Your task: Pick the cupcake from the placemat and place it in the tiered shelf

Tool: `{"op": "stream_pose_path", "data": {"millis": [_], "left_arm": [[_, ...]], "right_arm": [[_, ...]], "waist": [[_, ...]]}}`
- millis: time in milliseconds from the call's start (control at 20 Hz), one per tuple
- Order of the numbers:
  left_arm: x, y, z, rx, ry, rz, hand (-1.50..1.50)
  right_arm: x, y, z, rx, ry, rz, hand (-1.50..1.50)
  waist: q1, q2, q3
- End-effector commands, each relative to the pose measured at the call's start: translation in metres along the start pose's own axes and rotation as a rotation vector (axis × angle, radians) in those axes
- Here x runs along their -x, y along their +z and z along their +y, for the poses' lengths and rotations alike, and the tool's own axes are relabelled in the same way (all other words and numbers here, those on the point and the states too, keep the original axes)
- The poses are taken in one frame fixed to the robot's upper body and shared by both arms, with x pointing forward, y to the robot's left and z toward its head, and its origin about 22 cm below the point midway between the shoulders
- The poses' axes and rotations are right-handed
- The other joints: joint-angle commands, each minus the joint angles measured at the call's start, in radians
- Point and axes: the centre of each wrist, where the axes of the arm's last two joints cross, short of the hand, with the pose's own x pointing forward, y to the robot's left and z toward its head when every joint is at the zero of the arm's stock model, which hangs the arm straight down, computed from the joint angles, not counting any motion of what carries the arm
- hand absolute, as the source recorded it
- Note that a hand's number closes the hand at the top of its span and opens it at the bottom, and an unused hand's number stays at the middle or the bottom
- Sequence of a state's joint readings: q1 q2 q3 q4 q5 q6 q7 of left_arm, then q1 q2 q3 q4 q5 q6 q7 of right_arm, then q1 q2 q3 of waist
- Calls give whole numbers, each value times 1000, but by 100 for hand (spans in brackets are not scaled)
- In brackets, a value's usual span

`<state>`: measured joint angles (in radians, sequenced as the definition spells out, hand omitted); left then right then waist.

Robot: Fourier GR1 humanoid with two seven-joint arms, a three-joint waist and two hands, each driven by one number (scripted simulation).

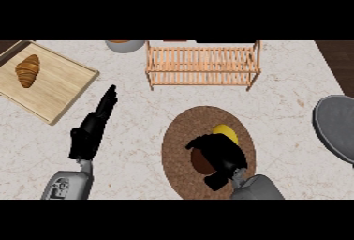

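A brown cupcake lies beside a yellow lemon on the round brown woven placemat [188,126] at the centre right. My right hand [223,154] covers it from the near side, fingers curled round it, hiding most of it. The wooden slatted tiered shelf [202,65] stands at the back, beyond the placemat. My left hand [93,126] rests on the counter at the left, fingers straight and pointing away, holding nothing.
A wooden tray [59,89] with a croissant [27,70] sits at the back left. A grey bowl [125,45] peeks in at the back edge. A grey round plate [335,126] lies at the right edge.
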<state>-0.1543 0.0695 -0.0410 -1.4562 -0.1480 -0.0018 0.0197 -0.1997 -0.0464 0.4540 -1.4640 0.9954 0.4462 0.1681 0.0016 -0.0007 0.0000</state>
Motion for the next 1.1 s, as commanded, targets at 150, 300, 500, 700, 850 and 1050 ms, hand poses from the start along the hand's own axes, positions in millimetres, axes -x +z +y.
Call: {"op": "stream_pose_path", "data": {"millis": [150,300,500,700,850,1050], "left_arm": [[-2,-1,-12,6,-1,-2,0],[2,-5,0,1,-7,9,0],[2,0,0,4,-8,3,0],[-5,-6,-7,32,-13,-13,0],[-4,-8,-10,63,-15,-10,0],[-18,-16,-10,70,-8,-38,0]], "right_arm": [[10,-19,-4,14,126,-40,150],[8,-7,5,72,81,-77,150],[-18,-17,1,105,16,17,150],[-41,-10,7,253,-119,307,150],[-63,-11,8,314,-163,391,150],[-96,-4,-10,479,-343,355,150]], "waist": [[2,1,0],[-1,1,0],[5,2,0],[34,1,1],[60,4,0],[78,1,2]]}}
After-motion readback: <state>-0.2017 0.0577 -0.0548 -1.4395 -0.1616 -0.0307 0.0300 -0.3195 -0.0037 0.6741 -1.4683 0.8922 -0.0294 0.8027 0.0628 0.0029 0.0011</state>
